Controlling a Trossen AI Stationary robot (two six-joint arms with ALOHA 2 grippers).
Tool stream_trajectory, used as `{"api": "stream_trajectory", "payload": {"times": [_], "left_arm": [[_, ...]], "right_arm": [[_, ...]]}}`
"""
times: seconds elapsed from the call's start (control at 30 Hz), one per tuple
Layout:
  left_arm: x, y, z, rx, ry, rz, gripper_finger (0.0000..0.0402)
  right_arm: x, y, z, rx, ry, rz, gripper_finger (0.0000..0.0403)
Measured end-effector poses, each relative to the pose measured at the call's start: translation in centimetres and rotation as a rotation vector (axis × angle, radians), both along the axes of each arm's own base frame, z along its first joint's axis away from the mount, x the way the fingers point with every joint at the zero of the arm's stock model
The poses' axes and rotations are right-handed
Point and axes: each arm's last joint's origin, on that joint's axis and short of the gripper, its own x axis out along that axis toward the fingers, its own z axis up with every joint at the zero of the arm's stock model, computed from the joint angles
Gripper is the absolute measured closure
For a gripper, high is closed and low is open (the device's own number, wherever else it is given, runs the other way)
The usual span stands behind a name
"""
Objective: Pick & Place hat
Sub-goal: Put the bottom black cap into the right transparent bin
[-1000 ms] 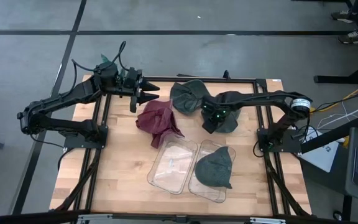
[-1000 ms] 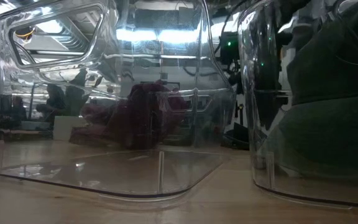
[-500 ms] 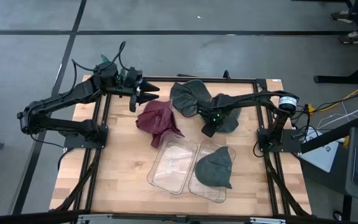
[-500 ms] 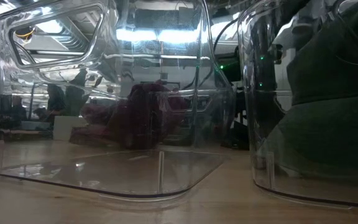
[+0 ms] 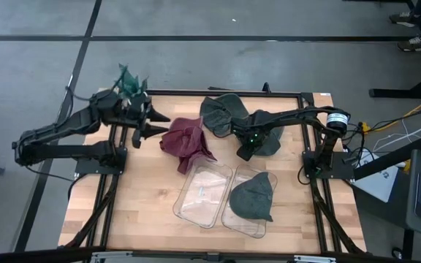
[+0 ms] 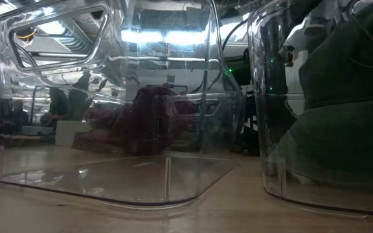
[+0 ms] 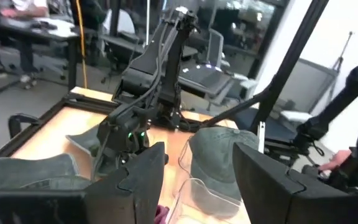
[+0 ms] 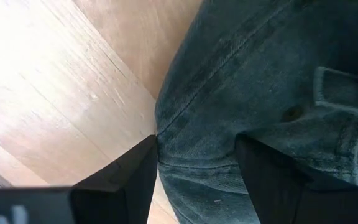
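Observation:
A dark grey hat lies flat on the table, right of centre, filling the right wrist view. My right gripper is open at its left edge, pointing down, one finger on either side of the brim seam. A maroon hat lies crumpled at table centre. My left gripper is open, just left of the maroon hat, touching nothing. A grey hat sits in the right clear bin. My right gripper comes from above with its open fingers standing on either side of the dark grey hat's left edge. The hat lies flat on the table. I cannot tell whether the fingers touch the cloth.
An empty clear bin stands beside the filled one near the table's near edge. A grey-green hat lies by the far edge. A black frame runs around the table. Bare wood shows at the near left.
My left gripper has drawn back toward the table's left and a little toward the near edge, away from the far rail, staying open. My right gripper has moved down to the dark grey hat's left edge. No hat has moved.

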Motion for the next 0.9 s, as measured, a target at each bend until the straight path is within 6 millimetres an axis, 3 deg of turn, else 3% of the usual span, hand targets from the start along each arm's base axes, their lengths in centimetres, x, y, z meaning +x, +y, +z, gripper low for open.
{"api": "stream_trajectory", "payload": {"times": [0.27,0.5,0.9], "left_arm": [[-2.4,-1.0,-6.6,-0.015,-0.073,0.219,0.0217],[-3.3,-1.6,-11.6,-0.026,-0.234,0.277,0.0217],[-4.0,-2.1,-15.3,-0.071,-0.292,0.302,0.0217]], "right_arm": [[0.9,-0.3,0.9,-0.007,-0.032,-0.004,0.0187],[2.0,-0.7,1.8,-0.022,-0.089,-0.001,0.0187],[1.7,-1.0,1.7,-0.015,-0.074,-0.009,0.0187]]}}
